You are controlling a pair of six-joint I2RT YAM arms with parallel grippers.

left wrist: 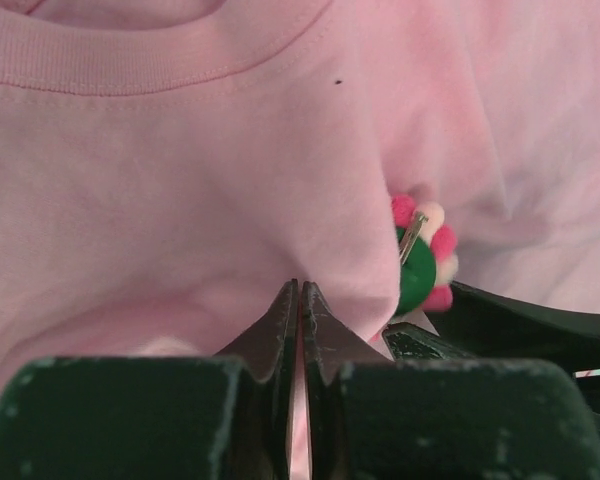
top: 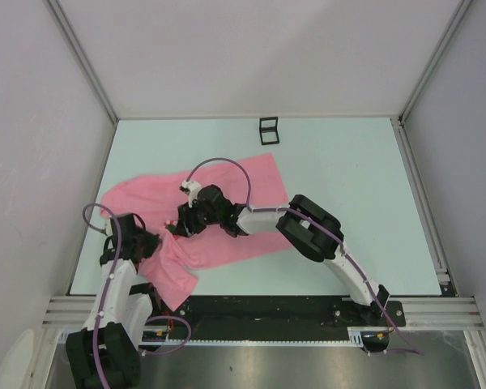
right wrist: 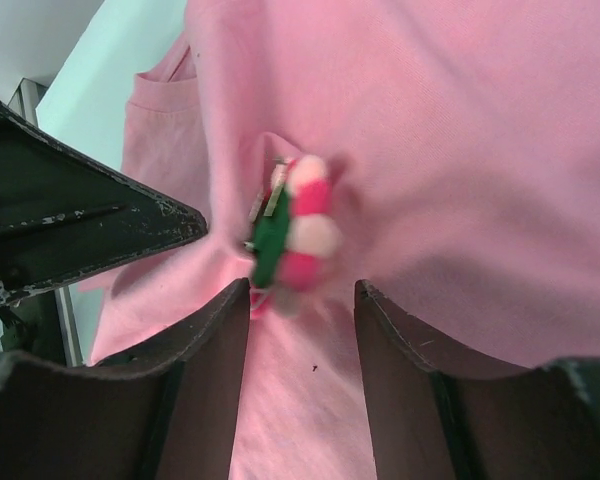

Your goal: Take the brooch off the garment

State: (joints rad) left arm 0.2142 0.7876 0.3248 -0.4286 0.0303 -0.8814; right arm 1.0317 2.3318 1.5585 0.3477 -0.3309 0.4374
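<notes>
- Brooch [right wrist: 295, 230] front and centre: pink and white petals on a green backing, silvery pin showing at its edge, and pinned into the garment [top: 227, 190].
- On the bench [top: 348, 178] that puts it low on the left side, right where the two arms meet.
- The cloth around it is pulled up into a little ridge, so the brooch stands proud and side-on instead of lying flat. Judging by that, the lift is there to expose the pin.
- Left fingers [left wrist: 285, 320] are doing the lifting: closed tight, with a fold of pink fabric pinched between them just beside the brooch. They look like the anchor that keeps the cloth from travelling with the pin.
- Right fingers [right wrist: 225, 340] are about half open with nothing in them, tips just short of the brooch and lined up either side of it. It looks poised to close on the flower.
- The garment itself sprawls from the left edge toward the middle, its neckband near the left arm and one corner reaching toward the far edge.
- A small black frame [top: 268, 130] sits at the far edge, well apart from the action.
</notes>
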